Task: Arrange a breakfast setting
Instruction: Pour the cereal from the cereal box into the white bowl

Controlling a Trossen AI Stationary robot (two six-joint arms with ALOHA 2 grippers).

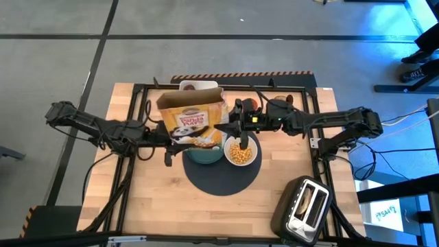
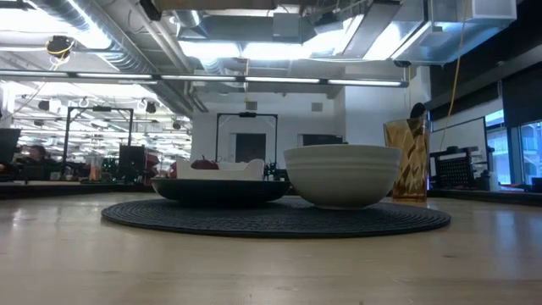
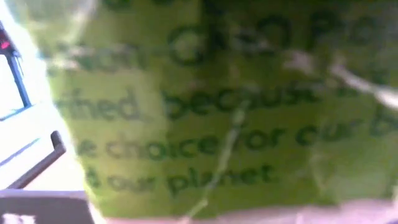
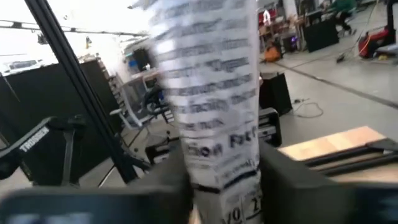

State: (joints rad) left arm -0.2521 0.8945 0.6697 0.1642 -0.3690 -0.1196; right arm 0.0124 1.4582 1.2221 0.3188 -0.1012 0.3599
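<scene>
The yellow-green cereal box (image 1: 192, 118) hangs tilted above the teal plate (image 1: 204, 156), its open flaps toward the far edge. My left gripper (image 1: 167, 135) is at its left side. My right gripper (image 1: 233, 123) is shut on its right side. The white bowl (image 1: 241, 151) holds yellow cereal and stands on the dark round mat (image 1: 223, 175) beside the plate. In the low view the white dish behind the plate (image 2: 220, 188) carries a red fruit (image 2: 204, 163), and an orange cup (image 2: 406, 161) stands behind the bowl (image 2: 343, 174). My left gripper is on the box's left side (image 1: 171, 130), coming level from the table's left. The box's green printed face (image 3: 217, 112) fills the wrist view and hides the fingers. The box is lifted clear. My right gripper pinches the box's narrow printed side (image 4: 217, 155) between its two fingers (image 4: 168, 193), coming level from the table's right. The box stands up between the fingers, clear of the table.
A silver-and-black toaster (image 1: 303, 206) stands at the near right corner. A white dish (image 1: 195, 86) sits at the far edge behind the box. A red thing (image 1: 250, 104) lies by the right arm. Bare wood lies at the near left.
</scene>
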